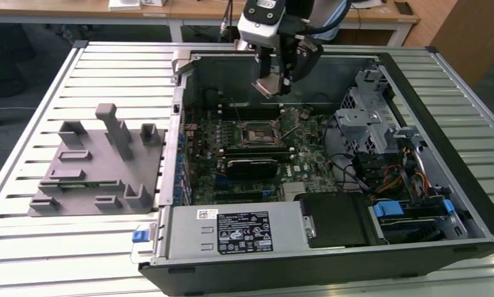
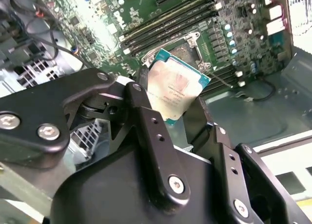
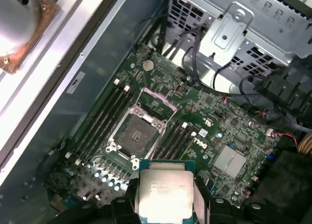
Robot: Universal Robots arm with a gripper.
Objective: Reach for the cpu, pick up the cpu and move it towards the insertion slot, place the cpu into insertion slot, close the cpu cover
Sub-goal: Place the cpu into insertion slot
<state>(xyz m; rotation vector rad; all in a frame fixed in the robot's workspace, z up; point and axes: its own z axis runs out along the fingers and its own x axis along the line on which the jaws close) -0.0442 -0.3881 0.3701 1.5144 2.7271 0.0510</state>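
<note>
My black claw (image 2: 170, 107) clamps the silvery square cpu (image 3: 163, 187) by its edges above the black square insertion slot (image 3: 135, 135), long black memory slots (image 3: 101, 121) flanking that slot.

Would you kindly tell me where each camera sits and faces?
Exterior view: off the arm, looking down into the open computer case; gripper above.
Second wrist view: at the wrist, along the gripper to the held cpu.
First wrist view: at the wrist, down past the gripper onto the insertion slot.
Both wrist views share the cpu.
</note>
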